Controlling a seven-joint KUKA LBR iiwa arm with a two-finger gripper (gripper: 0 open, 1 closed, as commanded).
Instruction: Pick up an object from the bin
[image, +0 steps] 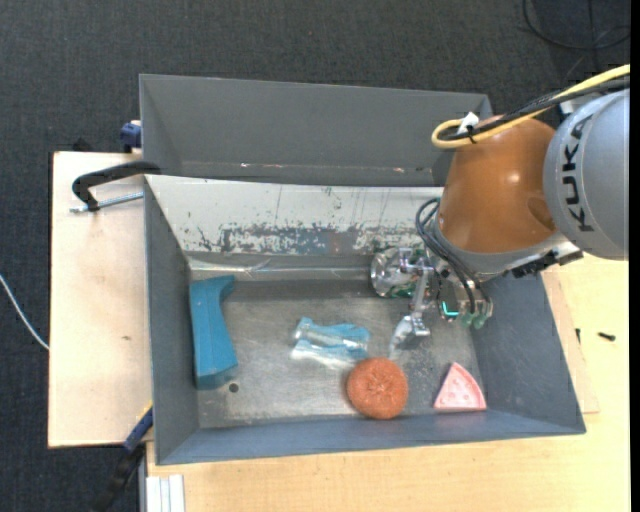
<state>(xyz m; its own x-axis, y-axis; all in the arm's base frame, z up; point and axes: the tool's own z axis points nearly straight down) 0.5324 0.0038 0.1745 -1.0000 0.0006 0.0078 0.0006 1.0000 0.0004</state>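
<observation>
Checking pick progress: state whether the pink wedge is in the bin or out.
In: the pink wedge lies on the bin floor.

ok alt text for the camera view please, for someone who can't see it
The robot's gripper hangs in the right half of a grey metal bin, near an orange round pad and a pink wedge. A clear-and-blue packet lies mid-bin, and a blue block lies at left.

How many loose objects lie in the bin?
4: a blue angled block at the left, a pale blue packet mid-floor, an orange round pad and a pink wedge by the near wall. The arm may hide more.
</observation>
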